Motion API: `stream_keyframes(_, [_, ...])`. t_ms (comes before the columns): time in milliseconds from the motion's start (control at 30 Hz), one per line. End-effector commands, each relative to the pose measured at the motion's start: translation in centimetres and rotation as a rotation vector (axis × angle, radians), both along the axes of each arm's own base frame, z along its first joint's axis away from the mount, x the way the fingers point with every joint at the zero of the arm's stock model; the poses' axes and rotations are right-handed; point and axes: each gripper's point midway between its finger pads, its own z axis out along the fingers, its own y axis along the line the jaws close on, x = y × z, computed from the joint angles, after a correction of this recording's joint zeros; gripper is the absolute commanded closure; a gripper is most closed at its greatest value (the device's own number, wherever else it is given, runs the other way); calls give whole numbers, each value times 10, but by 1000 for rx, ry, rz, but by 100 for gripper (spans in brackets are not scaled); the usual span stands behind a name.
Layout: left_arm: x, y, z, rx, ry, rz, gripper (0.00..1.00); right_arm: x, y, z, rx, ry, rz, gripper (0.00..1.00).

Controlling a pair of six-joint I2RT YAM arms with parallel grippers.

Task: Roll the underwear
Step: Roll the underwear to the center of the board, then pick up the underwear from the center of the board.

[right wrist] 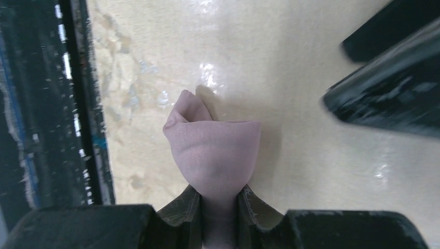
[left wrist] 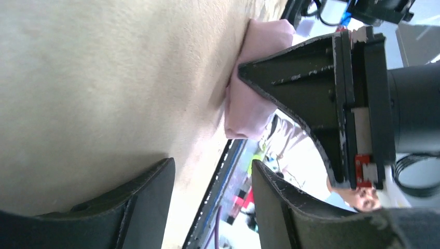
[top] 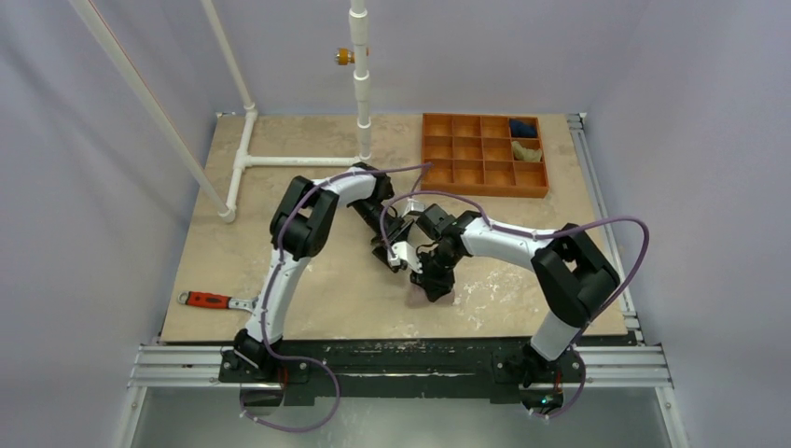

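Beige table (top: 345, 301) bears, near its front edge, the underwear (right wrist: 215, 150), a bunched pink wad pinched between the right fingers (right wrist: 179, 215), while the left fingers (left wrist: 148, 199) stand spread and empty close beside it.

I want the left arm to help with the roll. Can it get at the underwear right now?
Probably yes: the left gripper stands open close to the underwear, with bare cloth ahead of it, though the right gripper clamps it near the middle.
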Motion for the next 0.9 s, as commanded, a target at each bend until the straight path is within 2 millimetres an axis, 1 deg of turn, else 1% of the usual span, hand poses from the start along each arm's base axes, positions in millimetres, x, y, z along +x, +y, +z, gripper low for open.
stream_keyframes(0, [35, 6, -2, -9, -229, 41, 44, -12, -5, 20, 50, 148, -44, 100])
stream_keyframes(133, [40, 9, 6, -23, -283, 72, 44, 6, -9, 40, 107, 125, -105, 100])
stream_keyframes(300, [46, 7, 15, -46, -330, 110, 45, 24, -16, 57, 147, 83, -176, 100])
stream_keyframes(500, [59, 3, 31, -65, -431, 144, 47, 56, -41, 74, 157, -14, -320, 100])
stream_keyframes(600, [74, 2, 44, -56, -518, 161, 47, 74, -58, 83, 148, -87, -415, 100])
stream_keyframes(667, [87, 0, 56, -53, -581, 177, 47, 86, -70, 90, 143, -133, -486, 100])
stream_keyframes(700, [97, -3, 63, -56, -624, 189, 47, 91, -76, 94, 143, -152, -524, 100])
stream_keyframes(867, [139, -14, 87, -34, -775, 245, 46, 110, -102, 107, 145, -212, -685, 100])
